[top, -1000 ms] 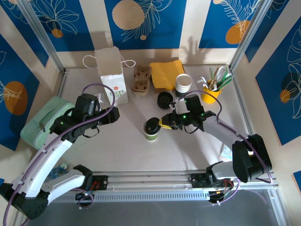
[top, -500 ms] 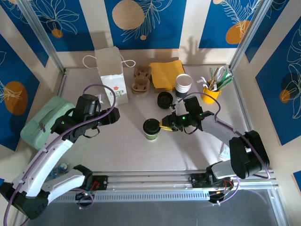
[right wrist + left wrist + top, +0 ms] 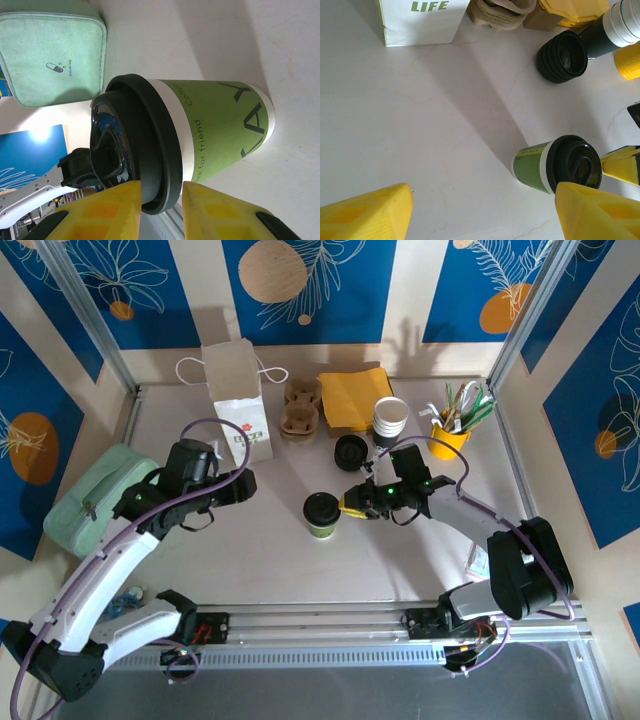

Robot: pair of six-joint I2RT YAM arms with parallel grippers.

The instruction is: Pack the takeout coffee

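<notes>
The takeout coffee (image 3: 321, 513), a green-sided cup with a black lid, stands upright mid-table. It also appears in the left wrist view (image 3: 532, 162) and the right wrist view (image 3: 220, 125). My right gripper (image 3: 347, 508) sits against the cup's right side, turned on edge. Its yellow fingers (image 3: 115, 210) are closed to a narrow gap (image 3: 162, 186) around the lid's rim (image 3: 165, 150). My left gripper (image 3: 240, 484) hovers left of the cup and apart from it. It stands wide open (image 3: 485, 210) with bare table between its fingers.
A white paper bag (image 3: 238, 400) stands at the back left, with cardboard cup carriers (image 3: 299, 408) and yellow napkins (image 3: 355, 398) beside it. A loose black lid (image 3: 351, 452), stacked cups (image 3: 390, 420) and a yellow utensil holder (image 3: 450, 436) sit behind the right gripper. A green pouch (image 3: 100, 495) lies at the left edge.
The right gripper's wrist dropped slightly toward the near side and its fingertips drew back a little at the cup's right edge. The cup stayed put. The left arm barely shifted.
</notes>
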